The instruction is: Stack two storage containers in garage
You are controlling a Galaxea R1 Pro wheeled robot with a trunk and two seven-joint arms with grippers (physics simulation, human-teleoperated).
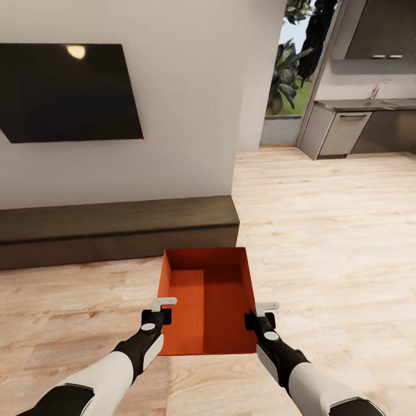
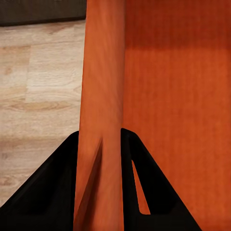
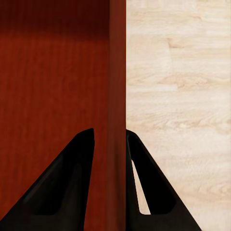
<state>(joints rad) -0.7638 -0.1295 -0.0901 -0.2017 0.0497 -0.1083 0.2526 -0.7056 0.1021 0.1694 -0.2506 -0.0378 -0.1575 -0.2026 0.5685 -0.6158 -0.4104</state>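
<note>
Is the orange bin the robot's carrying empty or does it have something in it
Empty: the head view shows the storage container's bare textured bottom, with nothing inside.

The head camera looks forward and down from above both arms, taking in the storage container (image 1: 208,300), the wood-plank floor (image 1: 335,231), low cabinet (image 1: 115,228) and wall TV (image 1: 66,92). Each wrist camera sits close behind its fingers, sighting along one container wall. All three views share that container and the pale floor beside it.
</note>
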